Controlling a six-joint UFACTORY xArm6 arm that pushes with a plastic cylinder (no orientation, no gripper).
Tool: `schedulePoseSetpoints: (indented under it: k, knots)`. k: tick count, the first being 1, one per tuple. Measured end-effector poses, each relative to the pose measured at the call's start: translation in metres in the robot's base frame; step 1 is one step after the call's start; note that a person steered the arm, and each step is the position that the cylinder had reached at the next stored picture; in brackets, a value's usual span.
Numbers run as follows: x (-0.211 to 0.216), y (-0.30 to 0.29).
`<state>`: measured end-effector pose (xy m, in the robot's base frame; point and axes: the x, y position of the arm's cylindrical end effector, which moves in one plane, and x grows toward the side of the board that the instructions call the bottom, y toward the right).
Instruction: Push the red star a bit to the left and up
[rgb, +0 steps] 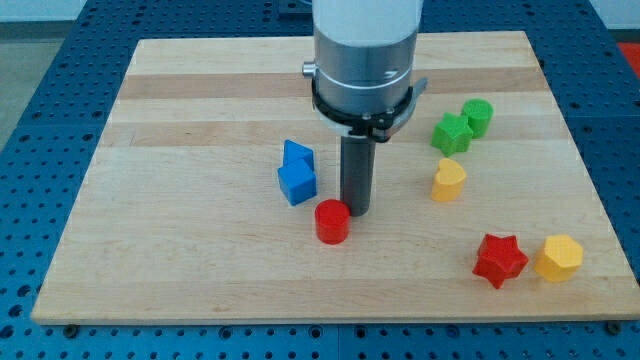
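The red star (499, 260) lies near the view's lower right, close to the yellow hexagon block (558, 258) on its right. My tip (356, 210) is near the board's middle, just right of and above the red cylinder (332, 221), far to the left of the red star. The tip touches or nearly touches the red cylinder.
Two blue blocks (297, 173) sit left of the tip. A green star (451, 133) and a green cylinder (477, 117) sit at the upper right, with a yellow heart-like block (448, 181) below them. The wooden board (200, 260) ends close below the red star.
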<state>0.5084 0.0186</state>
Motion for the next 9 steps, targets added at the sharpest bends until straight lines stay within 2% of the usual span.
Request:
schedulePoseSetpoints:
  k: [2,6,7,9]
  knots:
    - [0.032,-0.001]
    - [0.11,0.057]
    - [0.11,0.087]
    - [0.11,0.198]
